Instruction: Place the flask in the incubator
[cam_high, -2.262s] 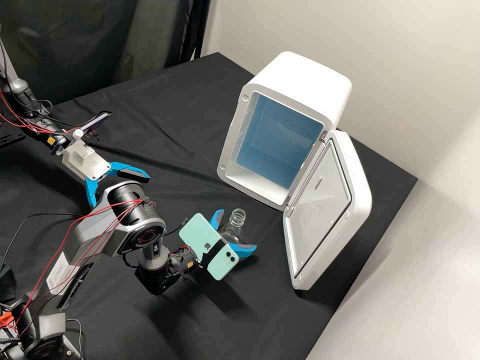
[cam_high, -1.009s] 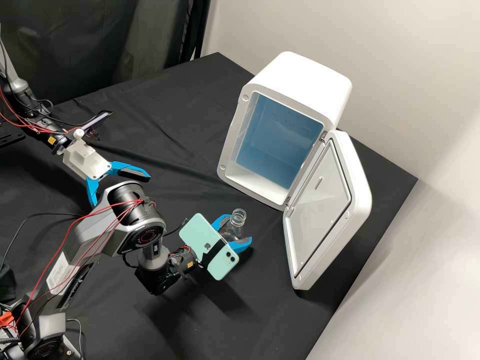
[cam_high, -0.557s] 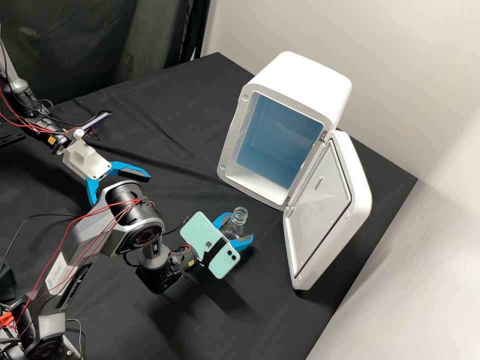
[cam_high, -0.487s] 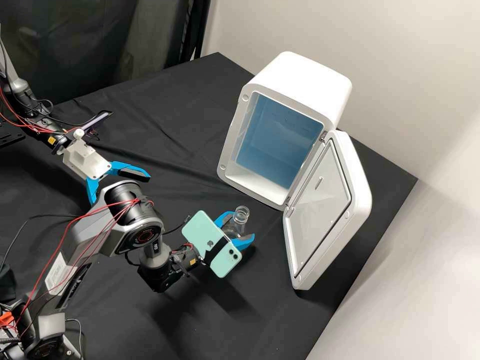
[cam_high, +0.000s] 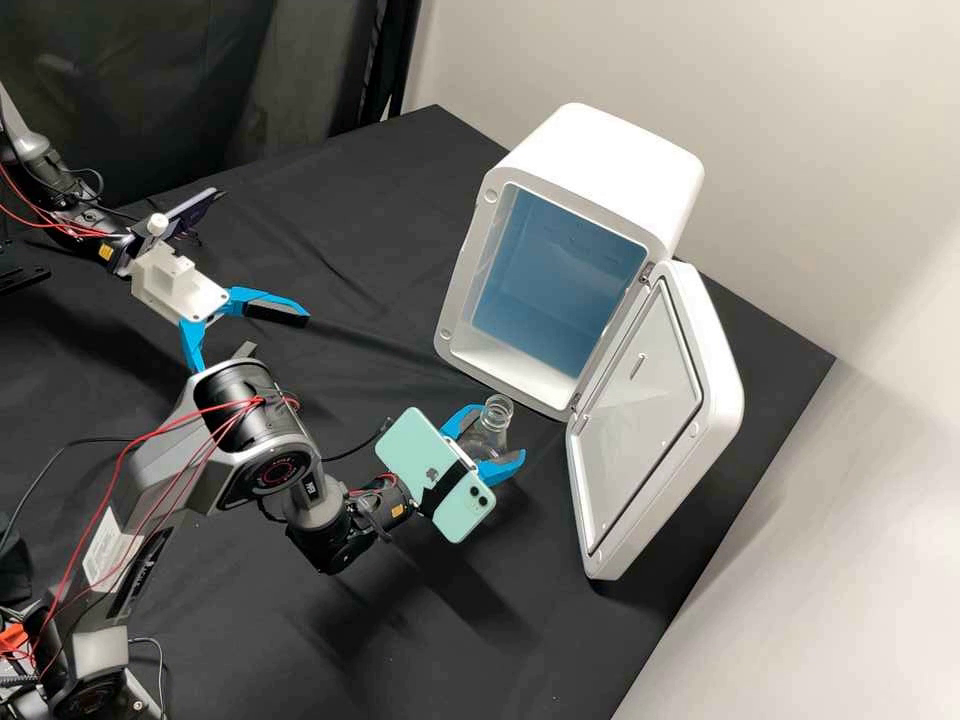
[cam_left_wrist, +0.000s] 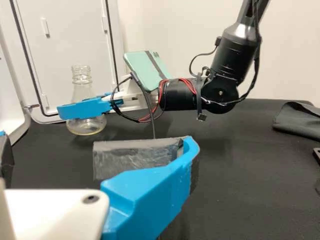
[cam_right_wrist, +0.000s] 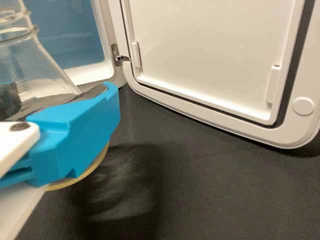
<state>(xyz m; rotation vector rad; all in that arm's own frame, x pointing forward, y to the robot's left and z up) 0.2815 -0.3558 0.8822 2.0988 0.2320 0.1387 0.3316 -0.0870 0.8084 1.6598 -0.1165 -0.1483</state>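
Just in front of the incubator (cam_high: 600, 160) opening, by its lower lip: flask (cam_high: 495, 412), upright, neck up. My right gripper (cam_high: 488, 442) is clamped on its lower body, one finger each side; a low grip should hold it level going in. Door (cam_high: 655, 400) hangs wide open to the right, path looks clear. My left gripper (cam_high: 248, 340) is spread, empty, well left over the bench (cam_high: 380, 200).

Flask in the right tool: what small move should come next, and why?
Probably carry the clear glass conical flask forward and slightly up, over the lower rim of the white, blue-lined incubator. The right tool is shut on it, it stands upright just before the opening, and the white door hangs wide open.
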